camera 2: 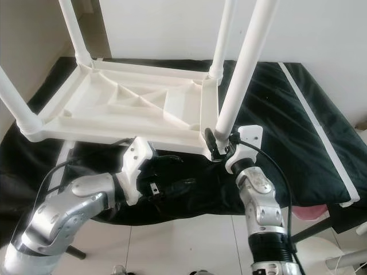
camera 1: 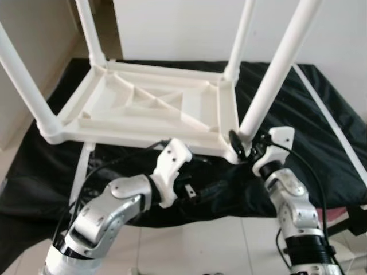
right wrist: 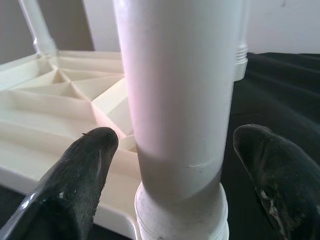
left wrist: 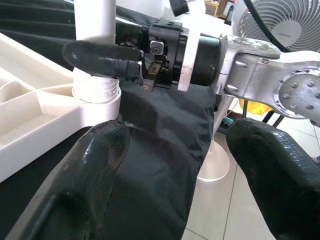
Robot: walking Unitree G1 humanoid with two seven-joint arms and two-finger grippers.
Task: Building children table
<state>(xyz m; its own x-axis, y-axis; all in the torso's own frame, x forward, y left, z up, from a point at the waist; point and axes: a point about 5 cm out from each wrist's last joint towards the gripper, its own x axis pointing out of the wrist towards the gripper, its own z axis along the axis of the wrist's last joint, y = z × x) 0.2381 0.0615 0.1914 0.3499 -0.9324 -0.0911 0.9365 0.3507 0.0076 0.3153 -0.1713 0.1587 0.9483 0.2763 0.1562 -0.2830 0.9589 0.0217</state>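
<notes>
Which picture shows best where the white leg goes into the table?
The right wrist view: the leg meets its socket up close, between the right end effector fingers. The eye views show it small; the left wrist view from the side.

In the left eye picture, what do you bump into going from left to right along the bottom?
left arm → left gripper → near right table leg with the right gripper at its base → right arm

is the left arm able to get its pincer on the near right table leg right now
Probably not cleanly. The right pincer already straddles the base of the near right leg, fingers apart on either side. The left pincer is open and aimed that way from just below the tabletop, but the right one occupies the socket area.
</notes>
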